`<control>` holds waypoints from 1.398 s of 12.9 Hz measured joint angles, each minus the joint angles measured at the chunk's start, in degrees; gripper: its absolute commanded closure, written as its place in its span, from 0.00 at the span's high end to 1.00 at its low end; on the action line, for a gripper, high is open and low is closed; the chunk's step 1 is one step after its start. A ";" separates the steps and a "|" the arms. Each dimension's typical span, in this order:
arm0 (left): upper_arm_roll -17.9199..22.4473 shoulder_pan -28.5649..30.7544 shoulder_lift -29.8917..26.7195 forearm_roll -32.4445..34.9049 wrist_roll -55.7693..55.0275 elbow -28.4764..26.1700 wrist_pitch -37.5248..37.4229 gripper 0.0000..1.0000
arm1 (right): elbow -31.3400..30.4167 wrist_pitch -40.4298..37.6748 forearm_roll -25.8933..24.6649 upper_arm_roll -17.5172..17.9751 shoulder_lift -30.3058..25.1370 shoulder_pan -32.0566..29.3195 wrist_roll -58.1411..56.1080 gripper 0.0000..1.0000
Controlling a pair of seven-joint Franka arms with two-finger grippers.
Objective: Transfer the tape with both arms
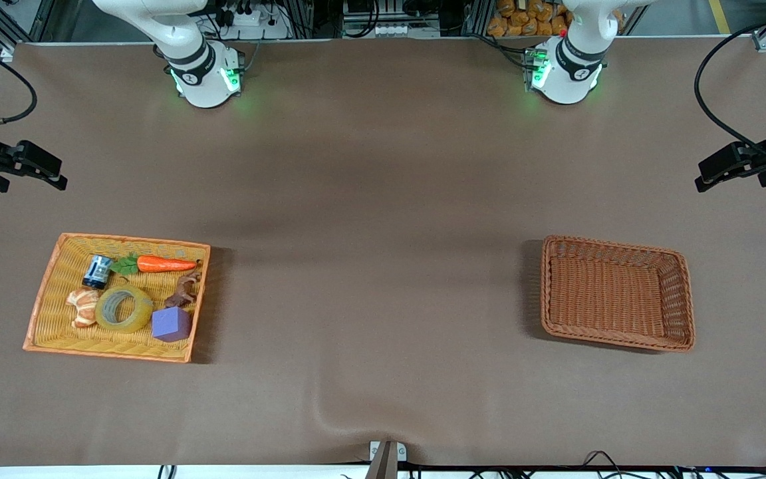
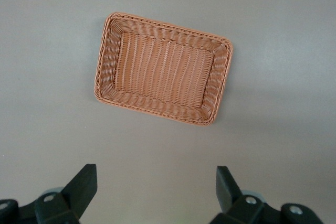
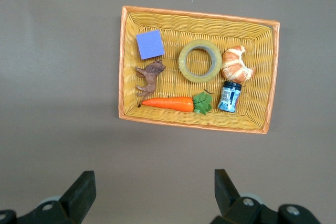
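The tape (image 1: 124, 326), a translucent yellowish ring with a grey core, lies flat in the yellow-orange basket (image 1: 42, 299) toward the right arm's end of the table, between the croissant and the purple cube. It also shows in the right wrist view (image 3: 184, 61). My right gripper (image 1: 58, 181) hangs open and empty high over bare table beside that basket; its open state shows in its wrist view (image 3: 155, 179). My left gripper (image 1: 702, 183) hangs open and empty high near the brown basket (image 1: 616, 243), as its wrist view (image 2: 156, 174) shows.
The yellow-orange basket (image 3: 122, 61) also holds a purple cube (image 1: 171, 324), a carrot (image 1: 165, 264), a croissant (image 1: 82, 307), a small can (image 1: 97, 271) and a brown animal figure (image 1: 183, 291). The brown basket (image 2: 105, 56) has nothing in it.
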 measured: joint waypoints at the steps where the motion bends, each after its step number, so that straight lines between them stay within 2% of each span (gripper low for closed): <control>1: 0.00 0.00 0.00 0.00 0.00 0.01 0.00 1.00 | 0.00 -0.14 0.00 0.02 0.00 0.02 0.00 1.00; 4: 0.03 0.03 0.00 0.00 0.49 0.02 0.00 1.00 | 0.00 -0.58 0.00 0.17 0.00 0.30 0.00 1.00; 8: 0.47 0.65 0.79 0.00 6.37 0.03 0.00 1.00 | 0.00 -0.67 0.00 0.18 0.00 0.41 0.00 1.00; 18: 0.31 0.32 1.51 0.00 6.40 0.03 0.01 1.00 | 0.00 -2.32 0.00 0.19 0.00 0.48 0.00 1.00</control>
